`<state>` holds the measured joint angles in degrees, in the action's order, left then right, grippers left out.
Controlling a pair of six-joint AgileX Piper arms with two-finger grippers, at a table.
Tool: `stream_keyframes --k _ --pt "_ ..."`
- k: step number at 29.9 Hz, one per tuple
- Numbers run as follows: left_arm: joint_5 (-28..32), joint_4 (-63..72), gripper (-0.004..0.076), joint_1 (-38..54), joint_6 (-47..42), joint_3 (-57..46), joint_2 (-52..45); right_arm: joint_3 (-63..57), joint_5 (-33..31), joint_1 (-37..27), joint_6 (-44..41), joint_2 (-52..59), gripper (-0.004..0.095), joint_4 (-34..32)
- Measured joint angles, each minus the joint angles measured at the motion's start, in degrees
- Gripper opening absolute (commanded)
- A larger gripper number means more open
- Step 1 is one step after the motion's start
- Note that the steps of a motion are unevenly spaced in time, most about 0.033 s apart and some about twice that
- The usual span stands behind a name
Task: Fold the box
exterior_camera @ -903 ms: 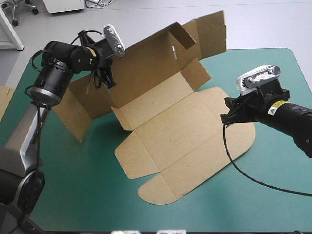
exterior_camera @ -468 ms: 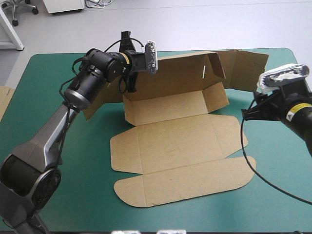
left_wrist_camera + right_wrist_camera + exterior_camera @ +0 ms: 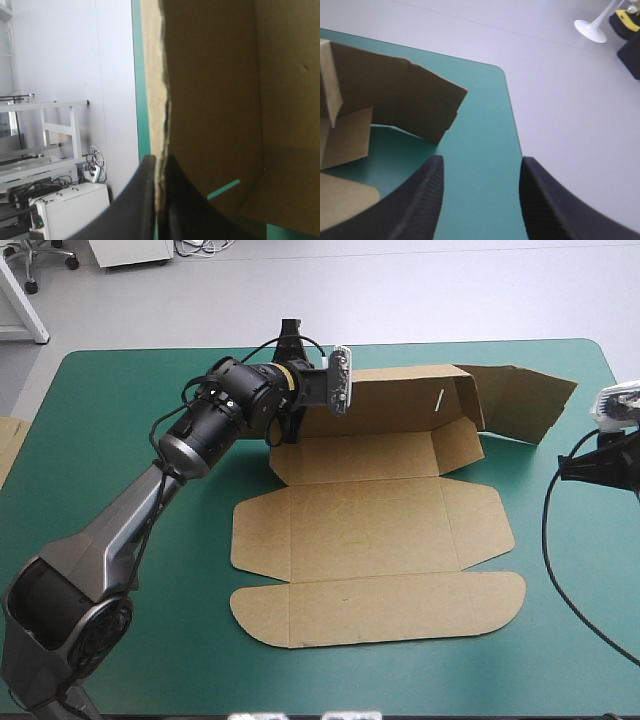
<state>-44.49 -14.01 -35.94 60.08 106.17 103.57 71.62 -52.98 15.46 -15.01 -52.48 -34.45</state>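
The brown box (image 3: 370,540) lies mostly flat in the middle of the teal-green table (image 3: 120,500). Its far wall (image 3: 400,400) stands raised along the back, with an end flap (image 3: 520,400) angled out toward the far right corner. My left gripper (image 3: 285,422) is shut on the left end of that raised wall. In the left wrist view the black fingers (image 3: 159,160) pinch the board's torn edge (image 3: 162,90). My right gripper (image 3: 572,466) hovers at the table's right edge, apart from the box. In the right wrist view it is open (image 3: 481,162), and the end flap (image 3: 420,100) stands ahead of it.
An edge of more brown board (image 3: 8,445) shows at the table's left edge. The table's far right corner (image 3: 495,70) lies just beyond the end flap. Bare teal-green cover surrounds the box on the left and near sides.
The left gripper swung right with the raised wall, turning the box square to the table. The right gripper drew back to the table's right edge.
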Motion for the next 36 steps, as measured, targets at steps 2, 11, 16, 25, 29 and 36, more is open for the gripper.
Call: stream_keyframes --k 2,11,16,25,29,36 --pt "0.6 -4.4 -0.001 -1.8 -3.5 -1.6 0.0 0.0 0.0 0.0 -1.0 0.0 0.0439 -2.4" --pt "0.7 -22.0 -0.001 -10.5 -22.1 -5.0 -0.1 0.0 -1.2 0.0 -2.5 0.0 0.0439 -4.2" --pt "0.5 -29.9 -0.001 -12.9 -30.4 -7.6 -0.1 0.0 -2.5 -1.4 -2.9 0.0 0.0439 -4.2" --pt "8.1 -41.3 -0.001 -13.5 -36.4 -22.2 -4.4 0.0 -2.5 -4.2 -2.8 -0.7 0.0437 -3.6" --pt "12.5 -48.9 -0.001 -13.5 -45.3 -29.2 -8.5 0.0 -2.5 -4.3 -2.5 -1.6 0.0433 -2.2" --pt "14.4 -58.6 -0.001 -13.6 -56.8 -35.9 -11.5 0.0 -1.7 -4.3 -1.2 -5.3 0.0421 2.9"
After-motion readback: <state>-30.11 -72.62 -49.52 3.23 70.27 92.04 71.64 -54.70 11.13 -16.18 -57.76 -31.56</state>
